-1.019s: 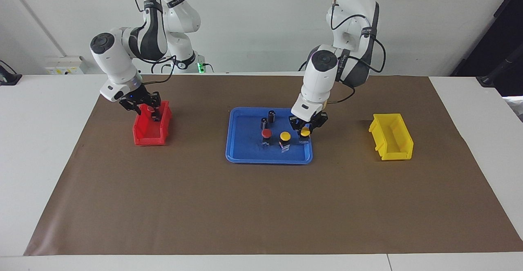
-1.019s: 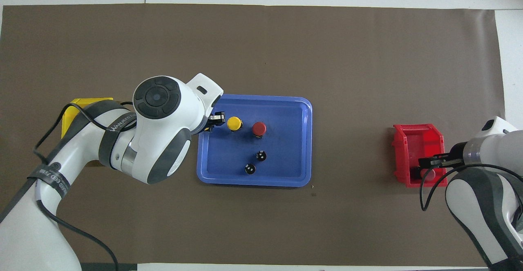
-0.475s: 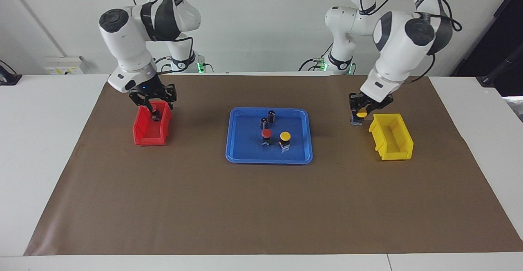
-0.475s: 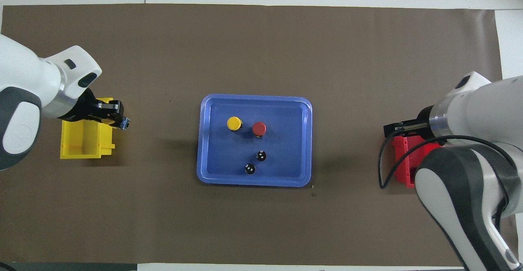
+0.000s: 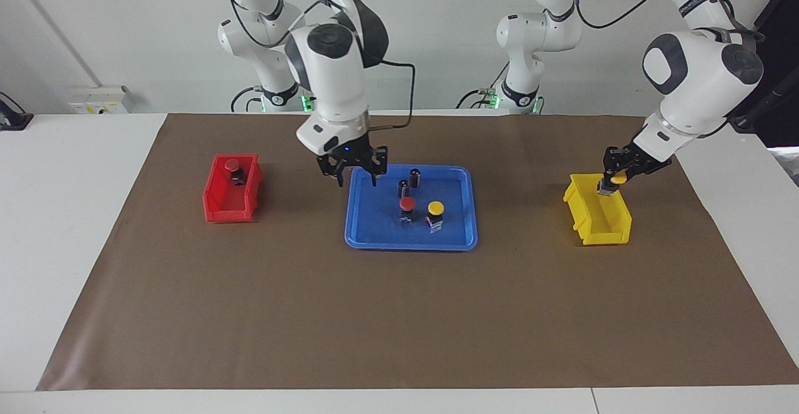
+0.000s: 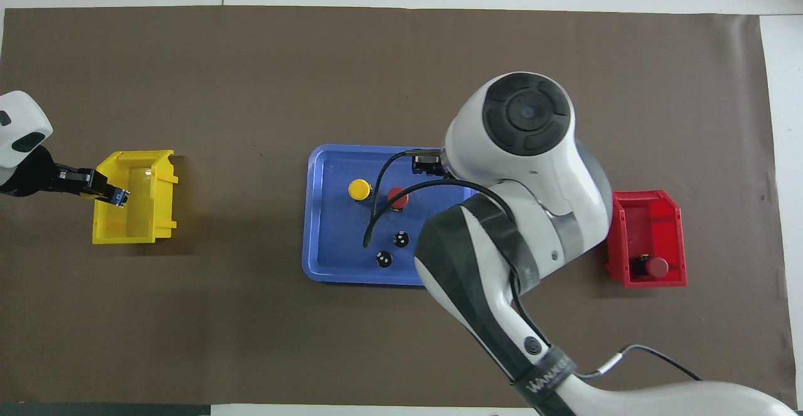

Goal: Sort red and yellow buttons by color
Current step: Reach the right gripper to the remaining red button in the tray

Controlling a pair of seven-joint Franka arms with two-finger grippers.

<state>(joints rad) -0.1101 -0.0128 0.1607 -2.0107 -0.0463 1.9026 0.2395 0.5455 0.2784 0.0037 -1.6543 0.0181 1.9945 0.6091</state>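
Observation:
My left gripper (image 5: 613,180) is shut on a yellow button (image 5: 618,178) and holds it over the yellow bin (image 5: 587,223); it also shows in the overhead view (image 6: 119,197). My right gripper (image 5: 356,175) is open and empty, above the blue tray's (image 5: 374,226) side nearest the right arm. It is partly hidden under its own arm in the overhead view. A red button (image 5: 407,205) and a yellow button (image 5: 435,208) stand side by side in the tray. Another red button (image 5: 233,165) sits in the red bin (image 5: 228,213).
Two dark cylinders (image 5: 414,177) (image 5: 403,187) with no coloured cap stand in the tray, nearer to the robots than the buttons. The red bin is toward the right arm's end of the brown mat (image 5: 399,314), the yellow bin toward the left arm's end.
My right gripper let go of a red button in the red bin and moved over to the tray. My left gripper carried a yellow button from the tray to over the yellow bin.

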